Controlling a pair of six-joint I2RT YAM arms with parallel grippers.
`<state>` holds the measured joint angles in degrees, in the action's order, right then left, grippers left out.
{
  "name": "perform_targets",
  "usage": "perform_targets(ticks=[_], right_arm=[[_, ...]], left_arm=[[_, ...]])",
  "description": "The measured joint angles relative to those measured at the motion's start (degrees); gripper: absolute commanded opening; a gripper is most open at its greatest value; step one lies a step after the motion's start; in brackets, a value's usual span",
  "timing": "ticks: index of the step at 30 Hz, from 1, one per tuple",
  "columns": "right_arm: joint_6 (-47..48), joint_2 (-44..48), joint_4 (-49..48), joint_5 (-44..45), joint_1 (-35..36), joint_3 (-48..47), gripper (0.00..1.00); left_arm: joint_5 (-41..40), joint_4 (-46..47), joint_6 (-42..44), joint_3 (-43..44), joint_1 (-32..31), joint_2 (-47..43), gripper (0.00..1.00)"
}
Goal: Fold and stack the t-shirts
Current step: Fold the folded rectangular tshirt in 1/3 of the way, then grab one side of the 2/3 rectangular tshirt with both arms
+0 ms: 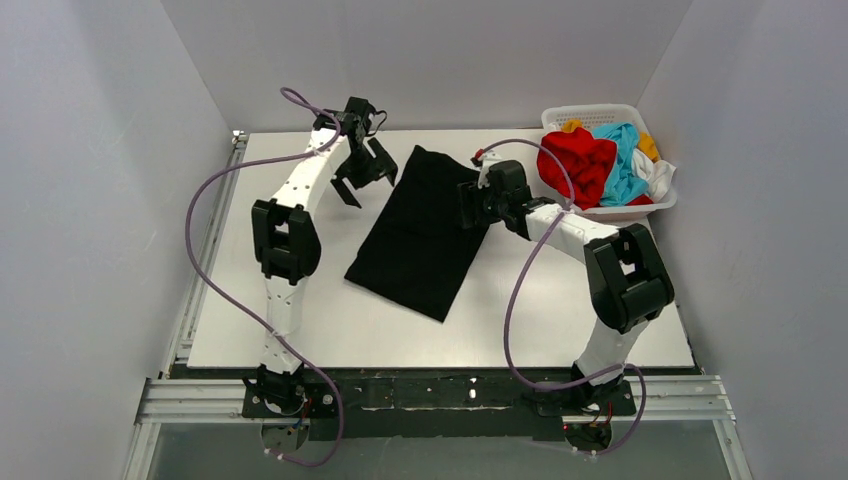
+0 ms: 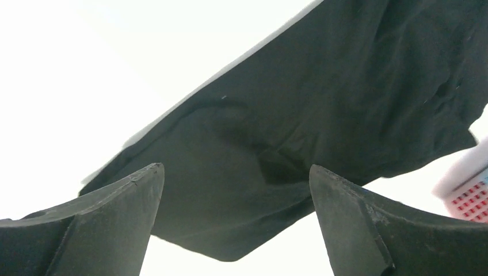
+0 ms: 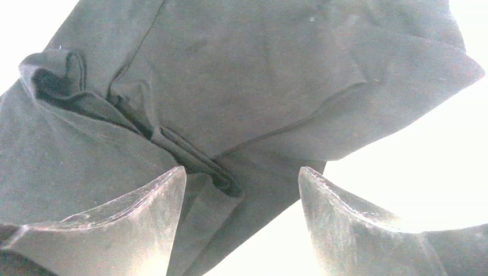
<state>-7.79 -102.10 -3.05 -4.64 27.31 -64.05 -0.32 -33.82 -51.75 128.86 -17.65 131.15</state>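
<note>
A large black t-shirt (image 1: 425,230) lies folded into a long strip on the white table, running from the far middle toward the near left. My left gripper (image 1: 362,183) hovers open just off the strip's far left edge; in the left wrist view its jaws (image 2: 236,172) stand wide apart over the black cloth (image 2: 322,98), holding nothing. My right gripper (image 1: 472,205) sits open at the strip's right edge; in the right wrist view its jaws (image 3: 241,172) are spread over a rumpled fold of the black t-shirt (image 3: 241,75). Red (image 1: 580,160), light blue (image 1: 625,165), white (image 1: 658,175) and orange-yellow (image 1: 571,126) t-shirts lie bunched in the basket.
The white lattice basket (image 1: 590,110) stands at the table's far right corner, and its edge (image 2: 469,195) also shows in the left wrist view. Grey walls close in the table (image 1: 300,330) on three sides. Purple cables loop off both arms.
</note>
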Motion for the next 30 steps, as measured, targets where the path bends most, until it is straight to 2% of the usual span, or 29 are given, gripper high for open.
perform_targets(ticks=[2,4,8,11,13,17,20,26,30], right_arm=[[-1.9,2.1,2.2,2.8,-0.3,-0.4,0.83],[-3.3,4.4,3.9,2.6,-0.4,-0.6,0.84],[-5.6,9.1,6.0,-1.9,1.1,-0.5,0.85],[-5.5,12.4,7.0,-3.9,5.3,1.1,0.84],[-3.5,14.5,7.5,-4.0,9.9,3.4,0.83],[2.5,15.7,11.4,-5.2,22.3,7.0,0.78],[6.0,14.3,15.1,-5.6,27.7,7.4,0.76],[9.9,8.7,18.5,-1.6,33.3,7.3,0.66],[11.0,5.0,19.6,1.1,34.0,7.0,0.62]], left_arm=[[-2.3,-1.0,2.5,-1.8,0.0,-3.3,0.98],[-4.7,-0.7,4.5,-7.6,0.0,-8.6,0.98],[-7.0,1.2,7.8,-28.7,0.2,-25.9,0.98],[-4.4,3.7,10.1,-42.6,0.9,-36.1,0.98],[-1.1,6.3,11.1,-49.9,1.8,-39.2,0.98],[5.2,10.7,11.3,-60.2,4.1,-38.2,0.98],[8.2,14.6,10.5,-65.5,5.2,-37.7,0.95],[12.0,21.5,7.8,-67.5,5.3,-36.0,0.85],[12.3,25.4,5.7,-67.5,5.4,-33.2,0.76]])
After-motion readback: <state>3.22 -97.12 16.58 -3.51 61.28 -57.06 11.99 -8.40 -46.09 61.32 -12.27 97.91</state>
